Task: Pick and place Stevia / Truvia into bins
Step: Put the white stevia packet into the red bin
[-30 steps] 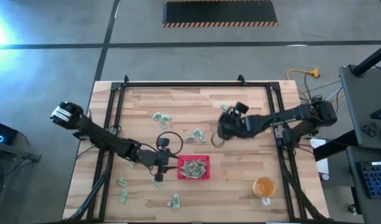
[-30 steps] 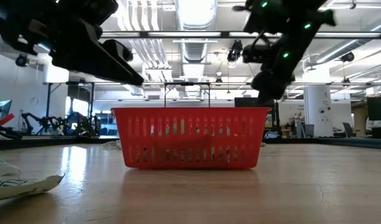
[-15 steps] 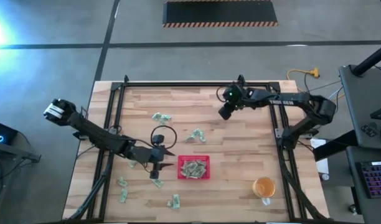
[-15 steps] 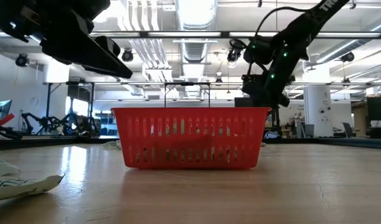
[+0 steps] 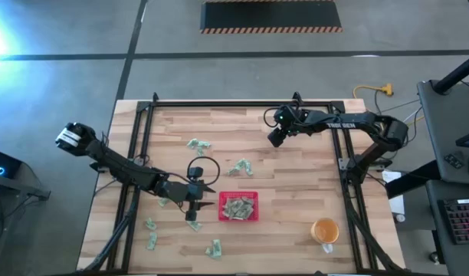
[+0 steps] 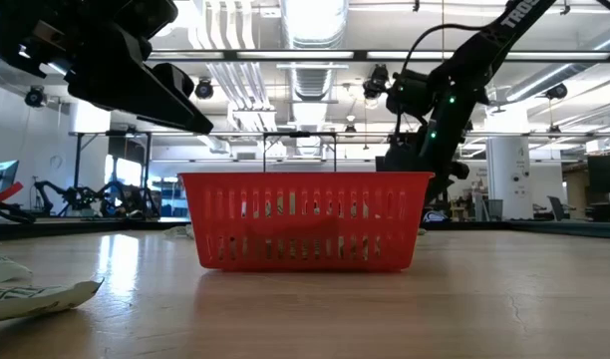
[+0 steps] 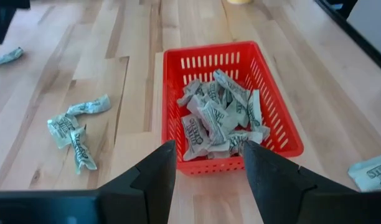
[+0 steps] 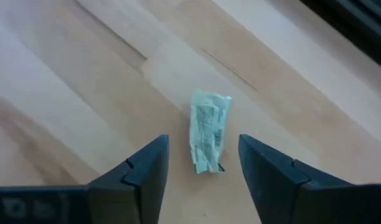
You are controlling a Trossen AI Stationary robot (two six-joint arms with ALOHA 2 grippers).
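The red tray (image 5: 238, 207) holds a heap of pale green and white sachets (image 7: 218, 118) and shows from the side in the low view (image 6: 305, 219). My left gripper (image 7: 206, 152) hangs open and empty just left of the tray (image 5: 198, 201), pointing at it. My right gripper (image 5: 274, 136) is near the far edge, open and pointing steeply down. A single sachet (image 8: 209, 130) lies flat on the wood between and just beyond its fingertips (image 8: 203, 149), untouched. More loose sachets lie on the table at the far left (image 5: 198, 144), middle (image 5: 241, 165) and near left (image 5: 152, 241).
A translucent orange cup (image 5: 324, 229) stands near the table's near right corner. A black metal frame (image 5: 146, 115) runs along the far, left and right edges. Crumpled sachets (image 6: 26, 294) lie close in the low view. Bare wood lies between tray and cup.
My right gripper has swung from the middle of the table, just beyond the tray, toward the far edge and has come down over a lone sachet there, turning as it went. The tray and the loose sachets have stayed where they were.
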